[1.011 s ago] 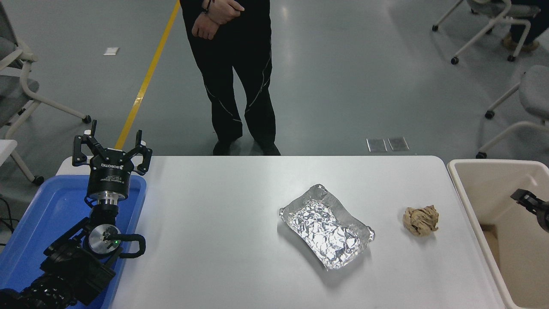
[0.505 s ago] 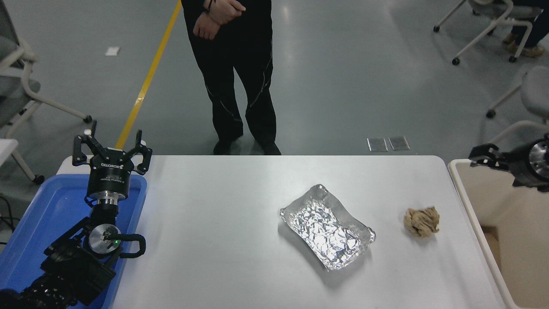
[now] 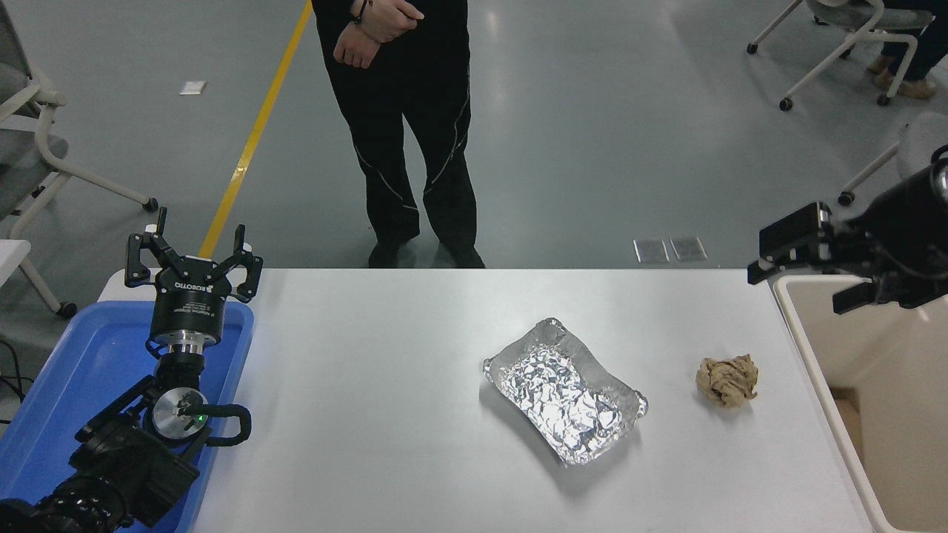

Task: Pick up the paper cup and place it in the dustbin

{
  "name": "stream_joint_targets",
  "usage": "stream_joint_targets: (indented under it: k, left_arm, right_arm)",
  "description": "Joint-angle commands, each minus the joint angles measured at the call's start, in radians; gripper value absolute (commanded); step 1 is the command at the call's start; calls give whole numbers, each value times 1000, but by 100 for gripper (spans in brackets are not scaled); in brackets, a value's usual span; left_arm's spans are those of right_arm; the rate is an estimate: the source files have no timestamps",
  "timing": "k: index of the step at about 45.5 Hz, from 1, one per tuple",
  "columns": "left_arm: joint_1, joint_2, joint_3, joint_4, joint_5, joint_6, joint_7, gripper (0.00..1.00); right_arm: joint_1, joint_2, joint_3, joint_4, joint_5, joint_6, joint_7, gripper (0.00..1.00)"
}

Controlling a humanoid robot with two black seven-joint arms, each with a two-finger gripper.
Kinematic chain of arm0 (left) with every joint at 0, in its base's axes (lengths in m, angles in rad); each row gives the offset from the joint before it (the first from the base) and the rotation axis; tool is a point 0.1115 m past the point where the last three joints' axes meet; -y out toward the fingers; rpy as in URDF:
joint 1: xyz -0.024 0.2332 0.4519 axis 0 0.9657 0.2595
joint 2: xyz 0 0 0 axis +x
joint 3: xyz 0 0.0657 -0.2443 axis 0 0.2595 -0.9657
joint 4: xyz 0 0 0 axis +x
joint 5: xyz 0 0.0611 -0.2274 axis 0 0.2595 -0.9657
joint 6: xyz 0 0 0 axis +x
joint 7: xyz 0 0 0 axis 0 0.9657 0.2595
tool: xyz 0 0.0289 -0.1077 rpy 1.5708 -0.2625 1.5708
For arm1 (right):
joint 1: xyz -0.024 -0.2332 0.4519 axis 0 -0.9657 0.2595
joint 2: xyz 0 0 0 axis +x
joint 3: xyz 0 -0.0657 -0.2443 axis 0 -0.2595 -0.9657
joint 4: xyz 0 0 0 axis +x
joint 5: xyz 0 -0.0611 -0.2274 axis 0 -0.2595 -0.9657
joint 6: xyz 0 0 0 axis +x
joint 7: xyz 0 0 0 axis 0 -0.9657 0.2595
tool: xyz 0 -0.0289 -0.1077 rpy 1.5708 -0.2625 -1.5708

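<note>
1. The white rectangular table [image 3: 385, 414] lies largely bare across its left and centre, with rounded far corners and open surface along the near edge.
2. At 3 o'clock, the large beige plastic dustbin [image 3: 815, 355] stands just beside the table's right edge, its thick rim running toward the near right corner.
3. The right gripper [image 3: 815, 270] hangs above the dustbin's far left corner, entering from the right edge; two black fingers [image 3: 789, 229] stand apart with nothing seen between them.
4. The small white paper cup does not show on the table or in the visible part of the dustbin; where it lies cannot be told.
5. A crumpled brown paper ball [image 3: 727, 380] sits at 4 o'clock, near the dustbin and apart from a crinkled silver foil tray [image 3: 564, 391] right of centre.
6. At 8 o'clock, a shallow blue plastic tray [image 3: 67, 370] sits at the table's left end; the left gripper [image 3: 192, 259] is parked above its far edge, fingers spread and holding nothing.
7. A person in black clothing [image 3: 404, 126] stands at 12 o'clock beyond the far edge, hands [image 3: 370, 29] clasped in front.
</note>
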Motion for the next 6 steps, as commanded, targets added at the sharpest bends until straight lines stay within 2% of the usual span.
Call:
stream_joint_targets:
  k: [1, 6]
  left_arm:
    - [0, 0, 0, 0, 0, 0, 0, 99]
    - [0, 0, 0, 0, 0, 0, 0, 99]
  right_arm:
    - [46, 31, 24, 25, -1, 39, -39, 100]
    - [40, 37, 24, 25, -1, 39, -52, 100]
